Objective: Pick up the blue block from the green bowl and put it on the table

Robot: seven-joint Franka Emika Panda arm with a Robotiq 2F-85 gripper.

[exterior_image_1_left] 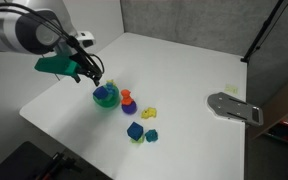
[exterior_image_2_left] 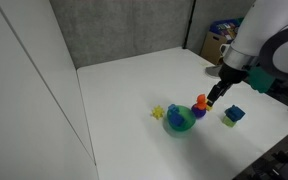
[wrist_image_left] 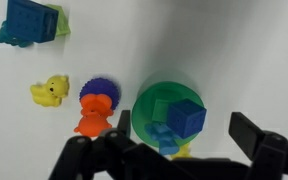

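The table is filling most of both exterior views, with its edges running out of frame in places. The arm is reaching in from 10 o'clock in an exterior view and is cut off at the frame edge, so only its last links are showing. A grey plate is lying toward 3 o'clock on the table, well apart from the toys. The bowl is sitting on the table, and in the wrist view a pale blue shape is hiding its rim at 6 o'clock. The gripper is hovering over the bowl with its fingers spread wide, one at the bowl's 9 o'clock and one at its 3 o'clock, pinching nothing. The tips are not touching the rim. The block is lying inside the bowl, slightly toward 3 o'clock of its centre. The pale blue shape at the block's 7 o'clock is too blurred to identify. An orange and purple toy is standing just beside the bowl at its 9 o'clock. A second cube is sitting at 11 o'clock in the wrist view, clipped by the top edge. A cyan piece is touching it at 8 o'clock. A yellow piece is lying near the toy at its 9 o'clock, shaped like a small bear.
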